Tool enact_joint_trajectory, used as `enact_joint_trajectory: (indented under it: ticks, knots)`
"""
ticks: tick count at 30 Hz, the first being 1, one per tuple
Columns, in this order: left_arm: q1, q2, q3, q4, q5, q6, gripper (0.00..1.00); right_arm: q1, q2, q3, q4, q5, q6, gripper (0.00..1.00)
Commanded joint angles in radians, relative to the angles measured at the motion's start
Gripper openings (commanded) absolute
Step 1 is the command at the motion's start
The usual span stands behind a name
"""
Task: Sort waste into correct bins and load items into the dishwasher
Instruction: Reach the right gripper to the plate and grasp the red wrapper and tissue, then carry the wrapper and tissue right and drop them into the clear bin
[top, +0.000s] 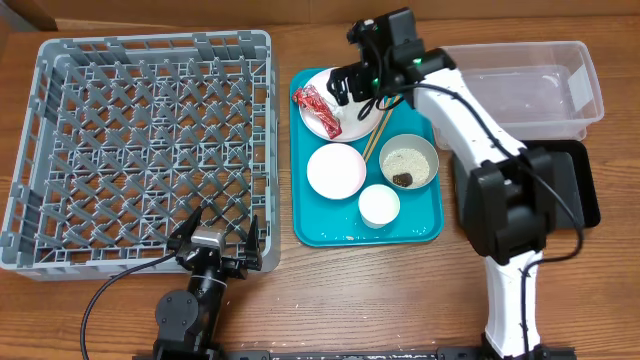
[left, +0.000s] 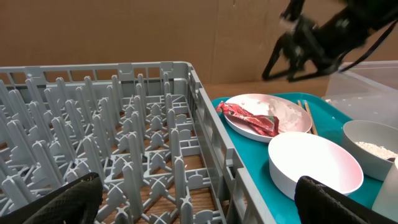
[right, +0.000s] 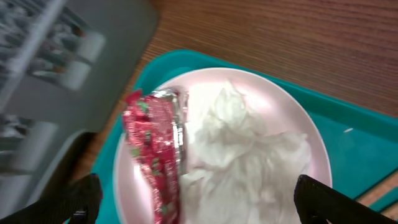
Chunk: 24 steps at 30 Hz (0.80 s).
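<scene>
Waiting left gripper (top: 220, 222): it is nearest to me, at the near wall of the dish rack (top: 150, 40). Its jaws are spread open and hold nothing, so I expect little trouble from it.
Dish rack: it has no dishes in it, so the loading is not yet begun.
Teal tray (top: 420, 225): it carries the cup (top: 379, 204), the white bowl (top: 336, 170) and the bowl of rice scraps (top: 408, 162), all close together. A low sweep of the arm could knock one and spill the rice.
Chopsticks (top: 377, 135): they lie just beside the plate (right: 273, 99). A jaw coming down on that side may push them away.
Plate: it stands at the far end of the teal tray. The red wrapper (right: 152, 149) and the white tissue (right: 249, 149) lie on it, touching each other.
Right gripper (top: 352, 92): it hovers over the plate, jaws wide open, gripping nothing.
Main danger: as the two pieces of waste touch, closing may catch both together, and then one may go to the wrong bin. Going too deep could press the plate rim and tip it.
Clear tub (top: 590, 80) and black tray (top: 585, 190): they are on the right, beyond the teal tray. A thin, shiny wrapper may slip out on the way and fall on the tabletop (top: 330, 290).
</scene>
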Motion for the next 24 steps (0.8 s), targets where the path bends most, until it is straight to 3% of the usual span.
enact_joint_trajectory:
  ticks: [1, 17, 19, 24]
  knots:
    - [0.004, -0.009, -0.004, 0.000, -0.004, 0.019, 1.00, 0.041, 0.053, 0.027, 0.020, 0.136, -0.074, 1.00]
    - [0.004, -0.009, -0.004, 0.000, -0.004, 0.019, 1.00, 0.072, 0.184, 0.021, 0.062, 0.216, -0.110, 0.99]
    - [0.004, -0.009, -0.004, 0.000, -0.004, 0.019, 1.00, 0.072, 0.187, 0.021, 0.063, 0.216, -0.109, 0.85]
    - [0.004, -0.009, -0.004, 0.000, -0.004, 0.019, 1.00, 0.072, 0.185, 0.035, 0.066, 0.219, -0.024, 0.04]
